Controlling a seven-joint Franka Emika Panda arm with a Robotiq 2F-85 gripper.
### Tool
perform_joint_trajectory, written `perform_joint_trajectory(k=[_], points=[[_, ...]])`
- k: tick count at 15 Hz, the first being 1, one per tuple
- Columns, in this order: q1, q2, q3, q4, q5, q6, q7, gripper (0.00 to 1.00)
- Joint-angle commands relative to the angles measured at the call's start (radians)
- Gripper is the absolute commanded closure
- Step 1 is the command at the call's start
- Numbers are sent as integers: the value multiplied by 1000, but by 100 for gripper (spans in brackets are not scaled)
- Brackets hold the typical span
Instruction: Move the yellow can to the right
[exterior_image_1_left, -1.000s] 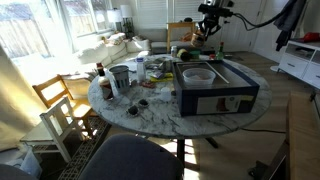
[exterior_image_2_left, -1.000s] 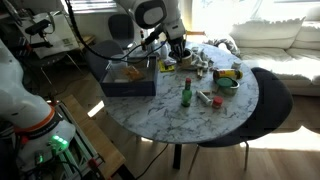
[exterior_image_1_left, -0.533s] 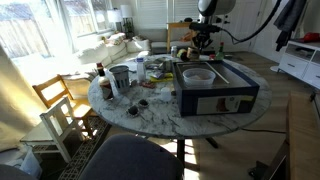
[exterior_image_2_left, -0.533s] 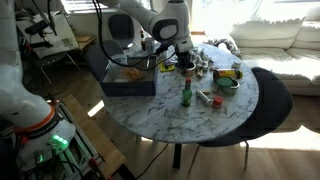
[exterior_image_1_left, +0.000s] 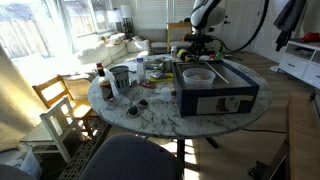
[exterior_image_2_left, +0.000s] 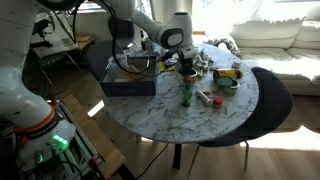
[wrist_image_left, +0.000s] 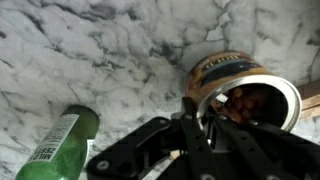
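Note:
The yellow can (wrist_image_left: 222, 70) shows in the wrist view as an open short tin with a dull yellow-brown side, a pale rim and brown contents, standing on the marble table (wrist_image_left: 110, 50). My gripper (wrist_image_left: 240, 120) is right over it, one finger against the can's left outer wall, the other side hidden in the dark gripper body. The jaws are nearly closed, most likely on the can's wall. In both exterior views the gripper (exterior_image_1_left: 196, 52) (exterior_image_2_left: 186, 64) is low over the table by the box, and the can is partly visible beneath it.
A green bottle (wrist_image_left: 60, 145) (exterior_image_2_left: 186, 96) stands close to the can. A large dark box (exterior_image_1_left: 215, 90) (exterior_image_2_left: 128, 78) sits beside the gripper. A silver pot (exterior_image_1_left: 120, 76) and a dark red-topped bottle (exterior_image_1_left: 99, 80) stand at one table edge. Small items (exterior_image_2_left: 228, 76) crowd the table.
The arm has come down from above the table to beside the box with the can in its grip. Nothing else on the table has moved.

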Motion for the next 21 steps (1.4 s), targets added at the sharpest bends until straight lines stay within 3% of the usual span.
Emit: perform_joint_trajectory(k=[1,3,4,6,9,13,15,21], points=[[28,84,-45,87,-40,-37,18,97],[33,99,-51,101,-50,-42,9,97],[38,98,-54,101,-56,-31,10,64],[52,71,-57,92,-69,-10,7,56],[66,16,-48,74,-81,-6,-13,34],[63,-135,17,-5,-67,-131,-161,5],[76,-231,32,-69,-80,-193,-237,0],[99,-549,86,-321,-93,-308,-491,0]])
